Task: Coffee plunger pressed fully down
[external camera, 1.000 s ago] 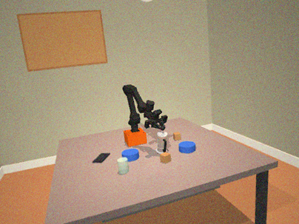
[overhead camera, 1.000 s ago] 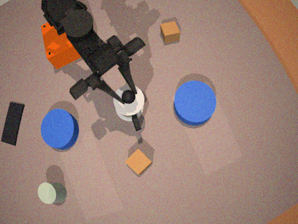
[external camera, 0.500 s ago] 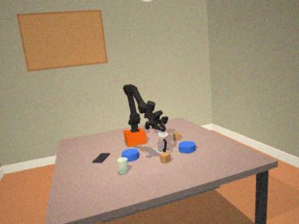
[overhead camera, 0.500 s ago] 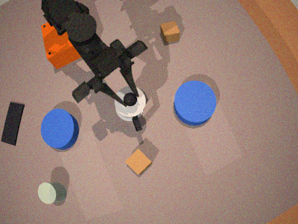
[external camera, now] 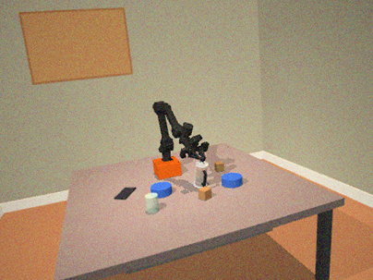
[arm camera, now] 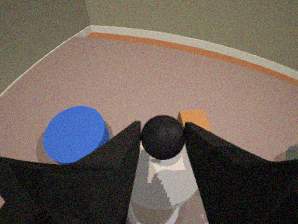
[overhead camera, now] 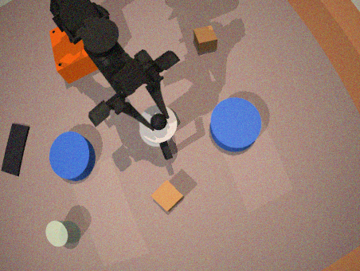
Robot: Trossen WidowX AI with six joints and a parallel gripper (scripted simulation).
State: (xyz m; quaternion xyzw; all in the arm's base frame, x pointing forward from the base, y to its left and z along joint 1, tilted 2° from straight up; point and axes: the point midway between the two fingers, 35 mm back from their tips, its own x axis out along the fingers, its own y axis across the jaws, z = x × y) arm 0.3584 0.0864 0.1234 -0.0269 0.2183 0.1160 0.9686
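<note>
Claw (arm camera: 162,137) clamped on the black knob (arm camera: 162,136) of the plunger, one finger (arm camera: 120,156) pressed to each side of the ball; seen from above, the two fingers converge on the knob (overhead camera: 158,121) directly over the white press (overhead camera: 148,135). The press stands upright near the middle of the table (external camera: 249,206), its dark handle (overhead camera: 166,150) pointing away from the arm, with a blue disc (overhead camera: 236,123) on one side, another blue disc (overhead camera: 71,155) on the other, and a tan cube (overhead camera: 167,194) just beyond the handle. From the room view the claw sits low over the top of the press (external camera: 201,175), so the knob appears close to the lid; how much rod travel remains is too small to tell. Judgement: the pressing step is in hand and looks well along, perhaps near its end. Next move calls for a straight vertical push until the plunger bottoms out, with no sideways load, since any lateral drag from the arm (external camera: 170,129) could slide or tip the body. After that, part the fingers fully and lift straight up so neither finger catches the knob on the way. Orange base block (overhead camera: 69,60), black slab (overhead camera: 15,149), pale cup (overhead camera: 56,233) and second cube (overhead camera: 205,38) all stand well apart from the work
</note>
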